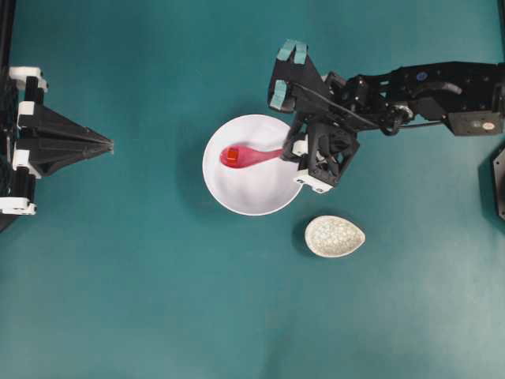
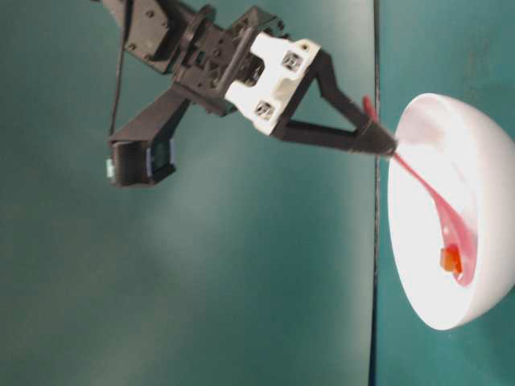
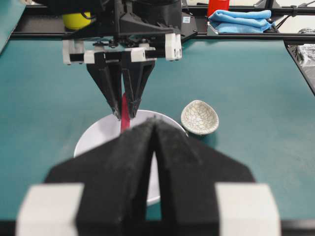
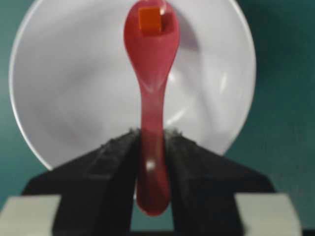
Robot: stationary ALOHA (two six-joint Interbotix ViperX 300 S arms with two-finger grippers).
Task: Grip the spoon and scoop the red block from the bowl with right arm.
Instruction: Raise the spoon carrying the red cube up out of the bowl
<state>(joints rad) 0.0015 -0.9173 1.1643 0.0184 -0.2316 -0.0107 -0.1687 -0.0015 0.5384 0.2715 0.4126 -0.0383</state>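
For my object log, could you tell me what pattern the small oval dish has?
The small oval dish is grey-white with a fine crackle pattern, clearest in the left wrist view.

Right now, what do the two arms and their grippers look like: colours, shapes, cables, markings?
Both arms are black with white fittings. The right gripper has tapered triangular fingers, an open lattice frame, and teal patches on the block behind it; a thin black cable loops along the arm, which bears a small red-and-white label near its base. The left gripper is a black wedge with white blocks and no teal.

magenta spoon [image 1: 256, 156], red-orange block [image 1: 231, 157], white bowl [image 1: 252, 197], crackle-speckled dish [image 1: 334, 236]
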